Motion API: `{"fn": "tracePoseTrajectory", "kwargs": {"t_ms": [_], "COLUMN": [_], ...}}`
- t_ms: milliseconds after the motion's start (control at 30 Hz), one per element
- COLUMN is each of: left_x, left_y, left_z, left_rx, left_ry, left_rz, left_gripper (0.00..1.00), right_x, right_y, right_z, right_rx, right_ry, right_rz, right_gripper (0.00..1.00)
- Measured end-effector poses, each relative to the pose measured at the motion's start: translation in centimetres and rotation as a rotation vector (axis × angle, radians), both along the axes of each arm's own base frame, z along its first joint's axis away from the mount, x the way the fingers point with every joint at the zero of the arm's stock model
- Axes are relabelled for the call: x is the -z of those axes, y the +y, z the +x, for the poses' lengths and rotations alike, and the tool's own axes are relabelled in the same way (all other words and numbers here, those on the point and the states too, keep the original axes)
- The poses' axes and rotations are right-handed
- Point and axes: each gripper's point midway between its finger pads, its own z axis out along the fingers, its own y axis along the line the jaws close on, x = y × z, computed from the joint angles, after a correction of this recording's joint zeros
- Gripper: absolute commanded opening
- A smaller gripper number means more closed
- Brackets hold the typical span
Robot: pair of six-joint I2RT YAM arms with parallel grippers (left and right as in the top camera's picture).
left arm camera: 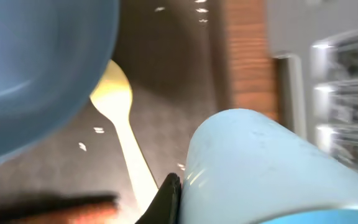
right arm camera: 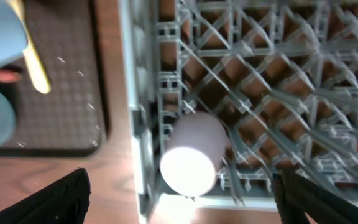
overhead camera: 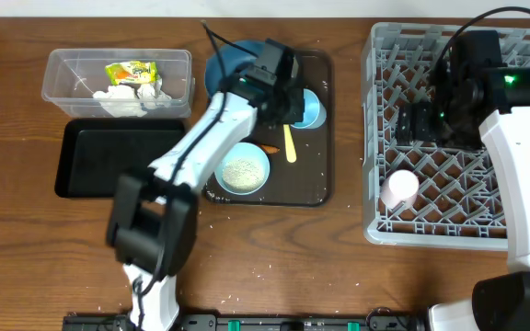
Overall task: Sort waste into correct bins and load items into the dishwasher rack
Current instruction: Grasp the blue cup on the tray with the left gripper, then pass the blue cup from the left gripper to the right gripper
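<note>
Pinching smooth, pale light blue plastic cup [left arm camera: 260,168] with left gripper [overhead camera: 296,105], jaws squeezed right down on its wall, one dark finger [left arm camera: 166,200] pressing against the outer side. Holding it over dark brown serving tray [overhead camera: 316,179]; lifted, not resting. Lying just beside that finger: yellow plastic spoon [left arm camera: 122,127], thin orange carrot [left arm camera: 61,208] blurring past its handle. Looming beyond the spoon bowl: large round blue bowl [left arm camera: 36,62]. Hanging right gripper [right arm camera: 184,180] spread wide, gripping nothing, above large grey plastic pegged rack [right arm camera: 303,74]. Standing upside down directly under those fingers, inside the rack's edge: pink cup [right arm camera: 191,155].
</note>
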Motion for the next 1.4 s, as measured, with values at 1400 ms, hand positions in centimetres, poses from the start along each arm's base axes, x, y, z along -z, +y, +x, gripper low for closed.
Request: {"fn": "tracePoseTrajectory", "kwargs": {"t_ms": [1400], "left_x": [-18.4], "left_y": [-1.0], "left_z": [-10.8], "left_rx": [0.519], "left_ry": [0.322], "left_rz": [-0.982], "left_gripper": [0.06], "right_x": [-13.5], "right_y": [19.8], "right_z": [-1.9], "right_rx": [-1.092], "right_ry": [-0.655], "right_rz": [0.911], "right_gripper": [0.80]}}
